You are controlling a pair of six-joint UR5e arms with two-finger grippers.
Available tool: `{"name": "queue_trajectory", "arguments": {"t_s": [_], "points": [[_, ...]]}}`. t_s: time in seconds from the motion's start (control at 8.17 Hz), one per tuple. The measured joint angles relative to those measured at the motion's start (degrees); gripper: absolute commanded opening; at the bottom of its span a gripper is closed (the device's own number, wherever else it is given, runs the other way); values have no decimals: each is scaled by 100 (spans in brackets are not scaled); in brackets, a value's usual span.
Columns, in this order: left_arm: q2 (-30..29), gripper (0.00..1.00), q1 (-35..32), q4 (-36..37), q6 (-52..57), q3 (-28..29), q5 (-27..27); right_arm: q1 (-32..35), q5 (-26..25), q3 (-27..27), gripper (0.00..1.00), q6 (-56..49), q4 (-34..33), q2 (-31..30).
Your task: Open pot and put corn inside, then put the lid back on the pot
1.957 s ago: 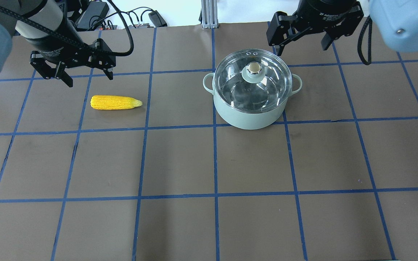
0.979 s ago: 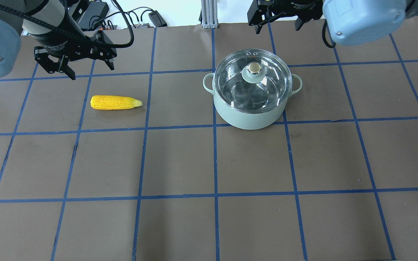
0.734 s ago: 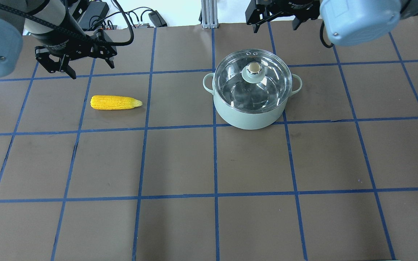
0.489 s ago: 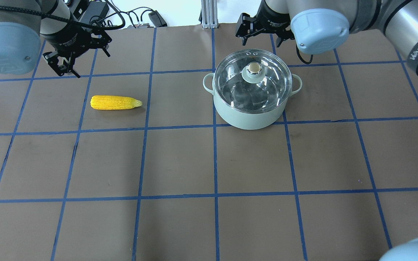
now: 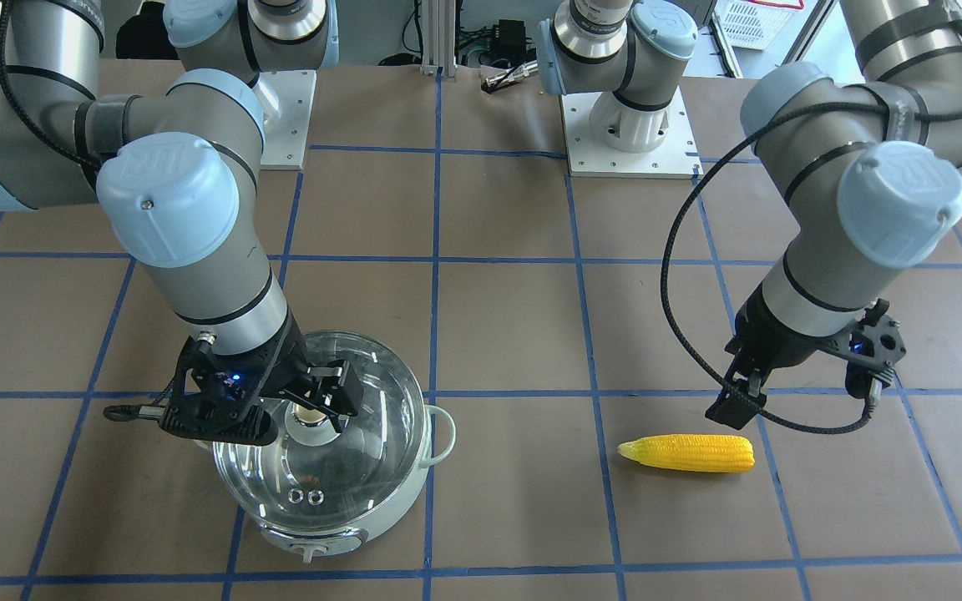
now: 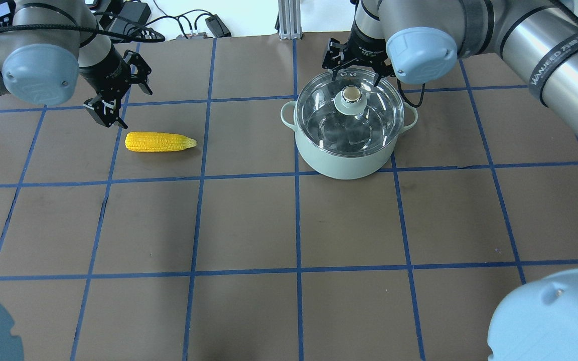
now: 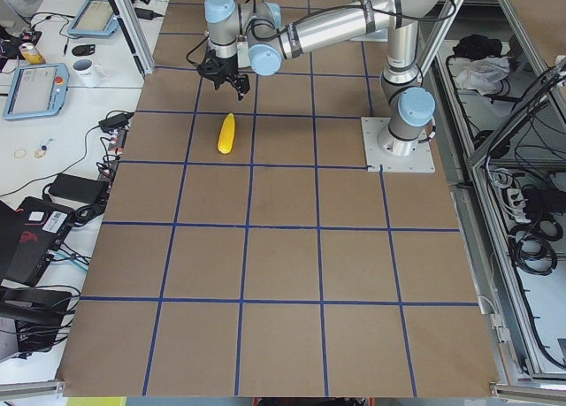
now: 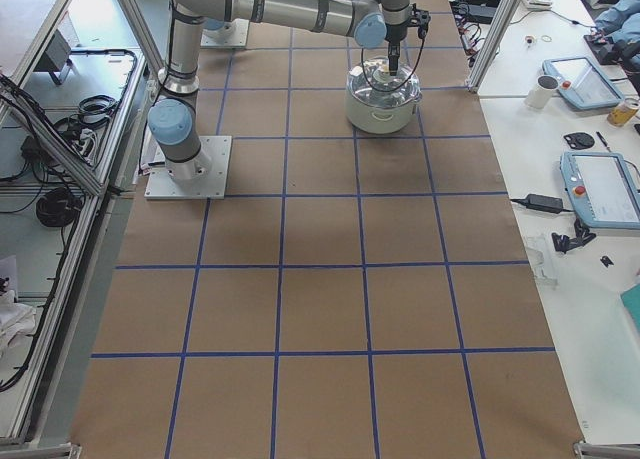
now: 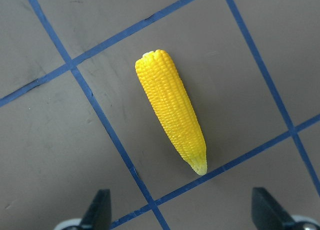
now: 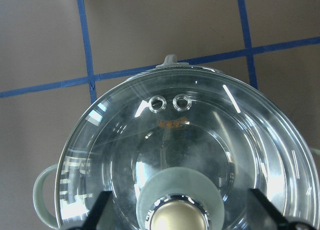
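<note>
The mint-green pot [image 6: 341, 158] stands at the table's far middle with the glass lid [image 6: 319, 118] on it. The lid's knob [image 6: 351, 93] shows in the right wrist view [image 10: 177, 221] too. My right gripper [image 6: 355, 67] is open and hovers over the lid [image 5: 364, 434]; its fingertips [image 10: 100, 206] straddle the knob from above. The yellow corn [image 6: 158, 142] lies on the table to the pot's left. My left gripper [image 6: 121, 99] is open and empty just beyond the corn's blunt end. In the left wrist view the corn [image 9: 172, 112] lies ahead of the open fingertips [image 9: 100, 207].
The brown table carries a blue tape grid. Cables and power bricks [image 6: 133, 15] and an aluminium post [image 6: 286, 20] sit at the far edge. The arm bases [image 5: 627, 125] stand on the robot's side. The pot's control knob [image 5: 307, 551] faces away from the robot.
My right gripper has come down from the far edge to over the lid. My left gripper has turned and dropped closer to the corn. Corn, pot and lid have not moved.
</note>
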Motion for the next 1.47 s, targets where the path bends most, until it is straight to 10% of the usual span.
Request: {"name": "queue_trajectory", "arguments": {"t_s": [0.49, 1.47], "points": [[-836, 100, 18, 47, -548, 7, 38, 62, 19, 37, 100, 302, 54, 112], [-1357, 100, 255, 793, -1443, -5, -21, 181, -294, 184, 56, 179, 68, 135]]}}
